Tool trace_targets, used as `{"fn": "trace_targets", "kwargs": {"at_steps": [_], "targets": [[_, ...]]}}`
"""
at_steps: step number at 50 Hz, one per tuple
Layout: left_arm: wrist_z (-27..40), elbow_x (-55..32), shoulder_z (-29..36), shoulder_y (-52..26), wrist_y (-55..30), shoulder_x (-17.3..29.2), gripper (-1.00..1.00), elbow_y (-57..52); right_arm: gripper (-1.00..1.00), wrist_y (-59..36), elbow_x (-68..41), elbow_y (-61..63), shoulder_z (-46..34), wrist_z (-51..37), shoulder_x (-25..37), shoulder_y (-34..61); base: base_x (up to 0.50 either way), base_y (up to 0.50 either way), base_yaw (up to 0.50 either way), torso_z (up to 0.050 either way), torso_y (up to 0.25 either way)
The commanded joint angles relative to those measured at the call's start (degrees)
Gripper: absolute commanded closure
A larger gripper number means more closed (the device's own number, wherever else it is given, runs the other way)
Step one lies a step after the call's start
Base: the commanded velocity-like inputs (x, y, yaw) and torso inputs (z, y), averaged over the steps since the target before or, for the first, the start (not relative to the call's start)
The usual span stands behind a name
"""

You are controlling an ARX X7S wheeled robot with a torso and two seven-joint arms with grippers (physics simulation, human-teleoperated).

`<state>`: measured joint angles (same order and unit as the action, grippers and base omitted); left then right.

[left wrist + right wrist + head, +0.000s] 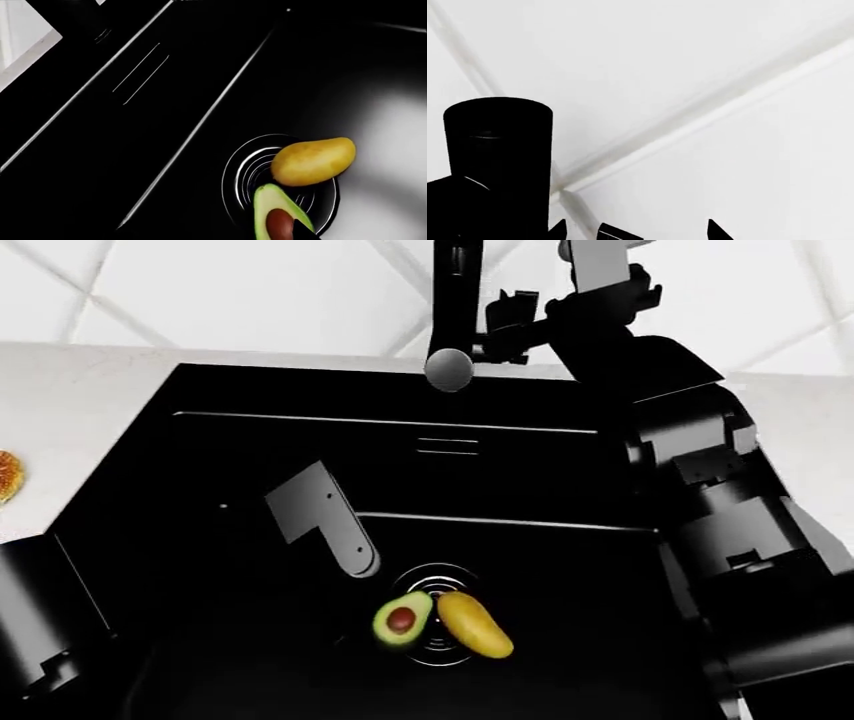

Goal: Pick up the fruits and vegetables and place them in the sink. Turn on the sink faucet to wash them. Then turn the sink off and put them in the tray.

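Sink (200, 540): black basin set in a pale counter (80, 410). Avocado (400, 619) and yellow fruit (475, 624) both lie on the basin floor, side by side and touching, over the ringed drain (434, 575). Avocado faces cut side up, pit visible. The left wrist view confirms both items on the drain (247, 165), the fruit (312, 161) just beside the avocado (277, 215).

Faucet (453, 310): black column at the rear rim of the sink, silvery round end facing forward over the basin. No water visible.

Right end effector (514, 320): raised at the rear, just beside the faucet at the level of its side handle. Contact cannot be confirmed. Finger tips at the edge of the right wrist view stand apart; the faucet column (497, 150) is close by them.

Left end effector (327, 520): hangs inside the sink, above and beside the produce, apart from both. Whether spread or pressed together cannot be told.

Tray: not seen in any view.

A browned item (7, 475) sits on the counter at the left edge.
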<state>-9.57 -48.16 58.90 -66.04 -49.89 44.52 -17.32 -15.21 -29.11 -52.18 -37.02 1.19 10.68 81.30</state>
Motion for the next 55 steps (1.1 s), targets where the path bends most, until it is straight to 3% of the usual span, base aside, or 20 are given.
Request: {"fn": "trace_targets", "kwargs": {"at_steps": [1, 21, 30, 38, 55], "targets": [[-0.1, 0.2, 0.1, 0.0, 0.2, 0.1, -1.00, -0.3, -1.00, 0.3, 0.0, -1.1, -0.1, 0.3, -0.2, 0.2, 0.00, 0.00, 0.00, 0.000, -0.098], [-0.3, 0.7, 0.6, -0.1, 0.4, -0.1, -1.00, -0.3, -1.00, 1.3, 0.0, -3.1, 0.1, 0.5, -0.7, 0.7, 0.00, 0.00, 0.00, 0.000, -0.125], [-0.4, 0.4, 0.3, 0.1, 0.8, 0.1, -1.00, -0.6, -1.00, 3.3, 0.1, -10.5, 1.0, 0.0, -3.1, 3.5, 0.00, 0.00, 0.00, 0.000, -0.004], [-0.4, 0.1, 0.1, 0.4, 1.2, 0.4, -1.00, -0.4, -1.00, 2.2, 0.3, -13.8, 1.6, -3.8, -3.7, 4.6, 0.00, 0.00, 0.00, 0.000, 0.000], [-0.5, 0.0, -0.1, 0.2, 1.3, 0.4, -1.00, -0.4, -1.00, -2.3, -2.0, -5.2, 5.1, -14.5, 0.2, 2.1, 0.00, 0.00, 0.00, 0.000, -0.001]]}}
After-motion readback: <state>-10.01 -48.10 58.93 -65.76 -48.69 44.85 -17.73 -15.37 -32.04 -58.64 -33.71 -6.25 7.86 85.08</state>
